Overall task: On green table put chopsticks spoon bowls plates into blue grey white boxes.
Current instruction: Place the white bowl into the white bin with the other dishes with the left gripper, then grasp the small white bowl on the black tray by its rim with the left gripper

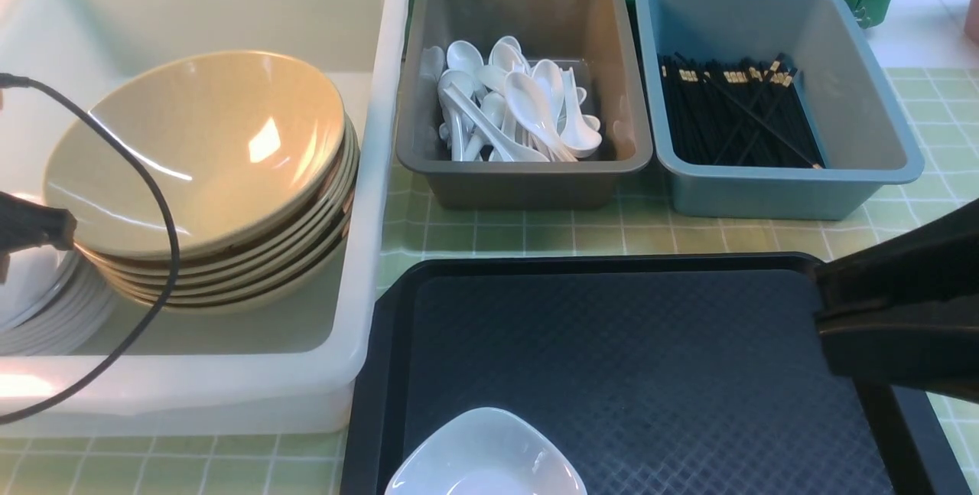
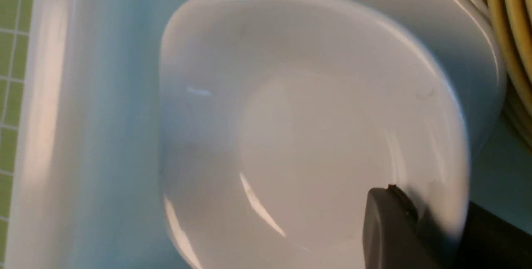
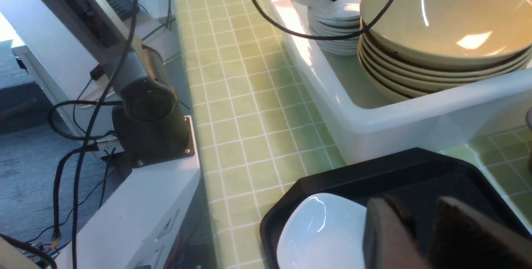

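Front view: left hand [image 1: 30, 227] is seen inside white box [image 1: 382, 135], over plate stack [image 1: 46, 311] at 8 o'clock of bowls [image 1: 199, 151]. Last plate [image 1: 486, 457] is seen at 6 o'clock of tray [image 1: 612, 372].

Left wrist view: top plate [image 2: 291, 115] is pinched by its rim. Placement is judged nearly done; release is called for.

Right wrist view: right hand [image 3: 424, 235] is narrowly parted and empty, high above right side of tray. A rim grasp is needed next.

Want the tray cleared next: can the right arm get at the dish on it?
Probably yes. The dish sits at the near edge of the tray, and the right gripper hovers high over that tray; nothing shows between them.
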Motion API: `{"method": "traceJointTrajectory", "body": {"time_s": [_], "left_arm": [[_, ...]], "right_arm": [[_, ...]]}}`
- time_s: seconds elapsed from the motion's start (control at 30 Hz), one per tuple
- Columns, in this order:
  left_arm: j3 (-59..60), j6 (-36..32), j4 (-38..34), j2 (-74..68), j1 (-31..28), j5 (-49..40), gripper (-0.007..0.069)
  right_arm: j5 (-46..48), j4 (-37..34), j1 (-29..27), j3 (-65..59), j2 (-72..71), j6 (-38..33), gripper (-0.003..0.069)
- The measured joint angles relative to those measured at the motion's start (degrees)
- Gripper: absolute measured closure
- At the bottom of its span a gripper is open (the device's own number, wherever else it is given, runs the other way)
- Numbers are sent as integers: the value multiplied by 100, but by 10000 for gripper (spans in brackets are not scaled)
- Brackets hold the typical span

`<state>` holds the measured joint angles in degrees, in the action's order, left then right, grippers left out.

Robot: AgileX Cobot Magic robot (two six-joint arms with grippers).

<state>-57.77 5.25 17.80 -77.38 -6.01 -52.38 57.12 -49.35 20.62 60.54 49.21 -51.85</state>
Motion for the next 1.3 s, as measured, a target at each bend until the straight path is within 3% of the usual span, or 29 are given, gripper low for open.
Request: {"method": "traceJointTrajectory", "body": {"time_s": [0.27, 0.47, 0.6, 0.67, 0.77, 0.8, 0.83, 1.0, 1.3], "left_arm": [[0, 134, -17, 157, 24, -46, 397], [0, 184, 29, 480, 440, -135, 85], [0, 279, 35, 802, 823, -315, -31], [0, 192, -127, 999, 1061, -370, -39], [0, -580, -1235, 1493, 1874, -408, -39], [0, -580, -1319, 1493, 1874, -408, -39], [0, -1115, -2119, 1606, 2368, -408, -39], [-15, -2192, -3586, 1236, 3349, -449, -24], [-922, -2756, -3374, -898, 4106, -1276, 111]], "right_arm": [[26, 0, 0, 0, 0, -22, 481], [26, 0, 0, 0, 0, -42, 475], [26, 0, 0, 0, 0, -42, 470], [46, 0, 0, 0, 0, -42, 468], [207, 0, 0, 0, 0, -20, 463], [219, 0, 0, 0, 0, -20, 463], [326, 0, 0, 0, 0, 75, 461], [679, 0, 0, 0, 0, 110, 454], [897, 0, 0, 0, 0, 306, 444]]}}
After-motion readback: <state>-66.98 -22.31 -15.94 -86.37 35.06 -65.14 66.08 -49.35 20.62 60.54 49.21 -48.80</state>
